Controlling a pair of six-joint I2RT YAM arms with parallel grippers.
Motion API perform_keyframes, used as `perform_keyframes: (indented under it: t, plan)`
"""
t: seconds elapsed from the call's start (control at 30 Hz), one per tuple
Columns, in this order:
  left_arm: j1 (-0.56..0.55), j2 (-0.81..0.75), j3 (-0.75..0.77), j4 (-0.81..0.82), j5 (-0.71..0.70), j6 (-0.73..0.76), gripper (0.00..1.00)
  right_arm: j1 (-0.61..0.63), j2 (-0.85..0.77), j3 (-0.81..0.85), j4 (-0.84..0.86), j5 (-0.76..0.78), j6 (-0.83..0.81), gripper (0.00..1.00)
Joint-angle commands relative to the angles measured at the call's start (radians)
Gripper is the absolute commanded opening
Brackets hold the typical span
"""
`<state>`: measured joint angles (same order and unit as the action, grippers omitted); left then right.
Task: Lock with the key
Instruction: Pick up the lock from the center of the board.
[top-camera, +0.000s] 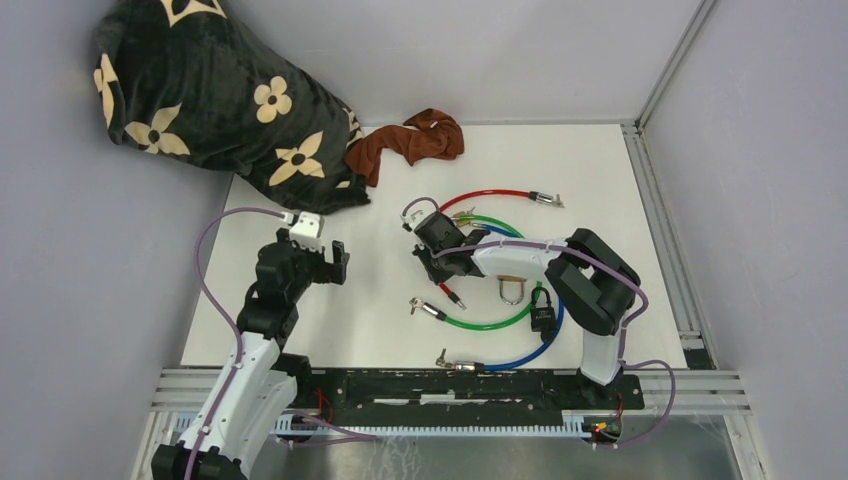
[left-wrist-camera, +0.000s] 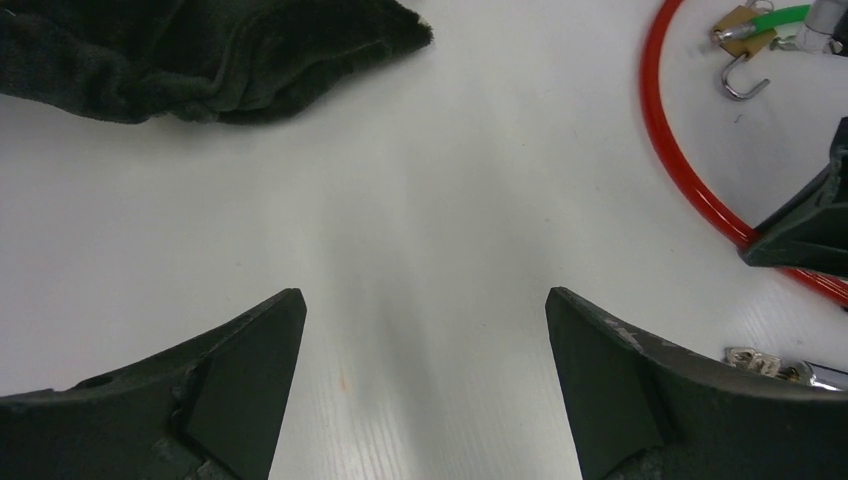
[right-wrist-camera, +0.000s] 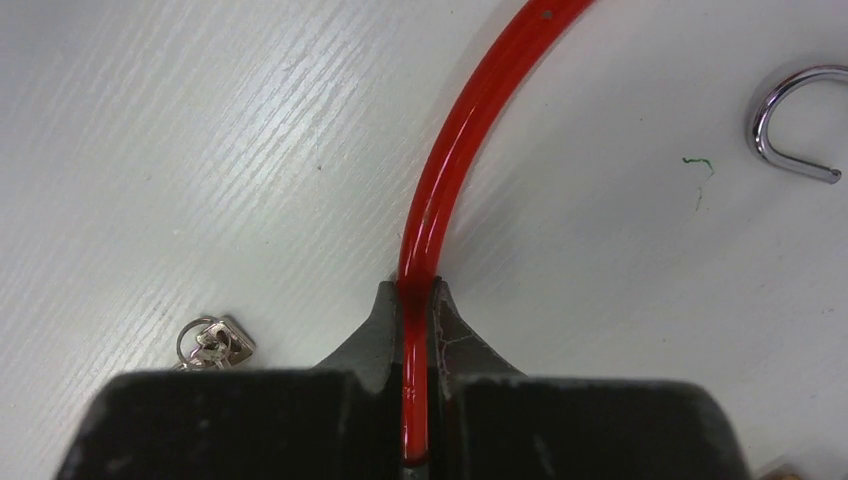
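My right gripper (right-wrist-camera: 417, 290) is shut on a red cable (right-wrist-camera: 470, 120), which runs between the fingers and curves away over the white table. A small bunch of keys (right-wrist-camera: 212, 343) lies just left of those fingers, and an open steel shackle (right-wrist-camera: 790, 130) lies at the far right. From above, the right gripper (top-camera: 447, 262) sits amid red (top-camera: 490, 193), green (top-camera: 490, 322) and blue (top-camera: 535, 352) cable loops. A brass padlock (top-camera: 510, 287) and a black padlock (top-camera: 543, 317) lie close by. My left gripper (top-camera: 322, 265) hangs open over bare table, its jaws holding nothing (left-wrist-camera: 425, 310).
A black flowered blanket (top-camera: 210, 100) fills the back left corner and a brown cloth (top-camera: 410, 140) lies beside it. A small brass padlock (left-wrist-camera: 740, 28) with an open shackle lies by the red cable. The metal frame rail (top-camera: 660, 220) runs along the right edge.
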<state>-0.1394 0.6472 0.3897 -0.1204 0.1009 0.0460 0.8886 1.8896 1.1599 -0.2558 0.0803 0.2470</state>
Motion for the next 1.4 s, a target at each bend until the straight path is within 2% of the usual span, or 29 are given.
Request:
perform_keyframes:
  t: [0.0, 0.1, 0.17, 0.27, 0.37, 0.5, 0.6, 0.67, 0.9, 0.97, 1.1, 1.13, 1.2, 1.23, 1.33, 1.37]
  plan:
    - [0.005, 0.006, 0.051, -0.027, 0.129, 0.013, 0.92, 0.005, -0.065, -0.003, 0.04, -0.042, -0.033, 0.0]
    - [0.002, 0.04, 0.134, -0.056, 0.299, -0.139, 0.83, 0.026, -0.202, -0.088, 0.21, -0.054, -0.071, 0.0]
    - [-0.007, 0.077, 0.168, -0.038, 0.372, -0.345, 0.79, 0.043, -0.286, -0.167, 0.357, -0.064, -0.082, 0.0]
    - [-0.033, 0.138, 0.157, -0.01, 0.45, -0.555, 0.77, 0.067, -0.372, -0.265, 0.491, -0.075, -0.093, 0.0]
    - [-0.051, 0.165, 0.102, 0.059, 0.508, -0.688, 0.83, 0.103, -0.406, -0.32, 0.555, -0.075, -0.119, 0.0]
    - [-0.06, 0.178, 0.049, 0.177, 0.511, -0.786, 0.96, 0.16, -0.428, -0.36, 0.636, -0.074, -0.139, 0.0]
    - [-0.061, 0.188, 0.037, 0.235, 0.516, -0.844, 0.98, 0.199, -0.428, -0.352, 0.655, -0.077, -0.165, 0.0]
    - [-0.062, 0.19, 0.028, 0.247, 0.52, -0.854, 0.95, 0.217, -0.421, -0.341, 0.657, -0.077, -0.187, 0.0]
    - [-0.063, 0.189, -0.034, 0.209, 0.495, -0.853, 0.71, 0.255, -0.435, -0.358, 0.721, -0.139, -0.234, 0.0]
    - [-0.063, 0.188, -0.036, 0.21, 0.489, -0.856, 0.58, 0.256, -0.435, -0.361, 0.722, -0.151, -0.239, 0.0]
    - [-0.062, 0.175, -0.005, 0.224, 0.482, -0.811, 0.06, 0.255, -0.447, -0.371, 0.708, -0.205, -0.265, 0.0]
    - [-0.062, 0.17, 0.01, 0.213, 0.486, -0.772, 0.03, 0.255, -0.459, -0.375, 0.697, -0.215, -0.277, 0.06]
    - [-0.062, 0.159, 0.056, 0.165, 0.51, -0.632, 0.02, 0.245, -0.51, -0.386, 0.658, -0.229, -0.315, 0.49]
    - [-0.063, 0.156, 0.086, 0.097, 0.525, -0.541, 0.02, 0.235, -0.552, -0.391, 0.629, -0.213, -0.329, 0.63]
    - [-0.062, 0.154, 0.203, -0.087, 0.589, -0.172, 0.02, 0.185, -0.7, -0.424, 0.56, -0.141, -0.374, 0.92]
    - [-0.064, 0.155, 0.244, -0.157, 0.614, -0.037, 0.02, 0.153, -0.759, -0.444, 0.552, -0.127, -0.386, 0.98]
